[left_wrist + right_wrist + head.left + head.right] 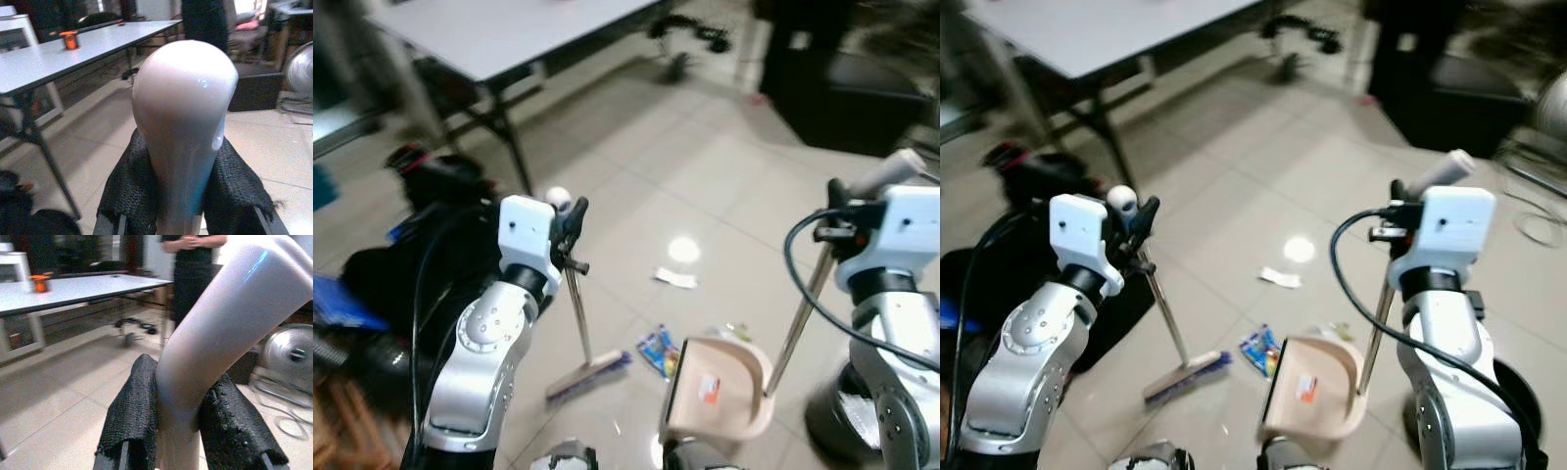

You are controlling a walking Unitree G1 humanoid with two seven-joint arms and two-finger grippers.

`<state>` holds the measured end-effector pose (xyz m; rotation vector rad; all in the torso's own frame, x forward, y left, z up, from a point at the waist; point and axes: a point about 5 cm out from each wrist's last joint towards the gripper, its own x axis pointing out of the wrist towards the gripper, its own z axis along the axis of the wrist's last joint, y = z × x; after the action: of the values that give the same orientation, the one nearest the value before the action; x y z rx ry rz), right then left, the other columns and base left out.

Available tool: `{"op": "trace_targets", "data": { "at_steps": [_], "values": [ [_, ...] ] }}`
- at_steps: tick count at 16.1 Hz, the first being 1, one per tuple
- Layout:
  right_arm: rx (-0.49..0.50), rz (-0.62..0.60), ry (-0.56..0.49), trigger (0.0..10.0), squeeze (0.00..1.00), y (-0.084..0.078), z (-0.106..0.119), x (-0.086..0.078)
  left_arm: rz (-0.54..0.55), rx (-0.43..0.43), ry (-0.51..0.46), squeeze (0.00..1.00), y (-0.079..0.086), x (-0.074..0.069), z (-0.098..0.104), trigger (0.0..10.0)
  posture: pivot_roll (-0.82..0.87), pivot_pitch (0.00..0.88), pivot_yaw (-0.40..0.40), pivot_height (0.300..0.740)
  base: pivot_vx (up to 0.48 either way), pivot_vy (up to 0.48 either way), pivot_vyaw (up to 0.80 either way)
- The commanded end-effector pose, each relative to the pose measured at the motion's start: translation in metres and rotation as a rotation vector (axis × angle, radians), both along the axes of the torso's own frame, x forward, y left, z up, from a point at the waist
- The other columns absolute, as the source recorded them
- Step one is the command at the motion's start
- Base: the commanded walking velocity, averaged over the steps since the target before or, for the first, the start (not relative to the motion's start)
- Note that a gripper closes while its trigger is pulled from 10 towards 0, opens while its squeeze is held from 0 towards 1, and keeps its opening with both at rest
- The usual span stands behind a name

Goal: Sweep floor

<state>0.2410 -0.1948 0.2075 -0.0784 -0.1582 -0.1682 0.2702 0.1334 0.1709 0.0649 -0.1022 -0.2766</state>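
A pale tiled floor spreads out ahead, a white table at the far left. The robot has both tools in play: the left gripper is clamped on the broom near its handle top, bristle head down on the tiles, while the right gripper is closed around the dustpan handle, the pan sitting just beside the broom head with its mouth facing it. Between them lies a blue wrapper, touching or nearly touching the pan's lip; a white paper scrap lies farther out. This looks like mid-sweep, gathering litter. Next call: draw the bristles behind the wrapper toward the pan, holding the pan steady.
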Motion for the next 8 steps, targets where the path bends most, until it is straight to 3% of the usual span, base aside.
{"op": "trace_targets", "data": {
  "at_steps": [1,4,8],
  "values": [
    [0.031,0.013,-0.016,10.0,0.00,0.002,0.005,0.000,0.021,0.001,-0.045,0.00,0.005,0.001,0.012,10.0,-0.03,0.051,0.038,0.740,0.000,0.000,-0.80],
    [0.098,0.006,0.011,10.0,0.00,0.006,-0.007,0.001,0.026,0.029,-0.061,0.00,0.012,0.004,0.016,10.0,-0.03,0.045,0.053,0.740,0.000,0.000,-0.80],
    [0.071,0.037,0.045,10.0,0.00,0.012,-0.013,0.000,0.006,0.024,-0.079,0.00,0.010,0.011,0.021,10.0,-0.05,0.043,0.067,0.740,0.000,0.369,0.00]
  ]
}}
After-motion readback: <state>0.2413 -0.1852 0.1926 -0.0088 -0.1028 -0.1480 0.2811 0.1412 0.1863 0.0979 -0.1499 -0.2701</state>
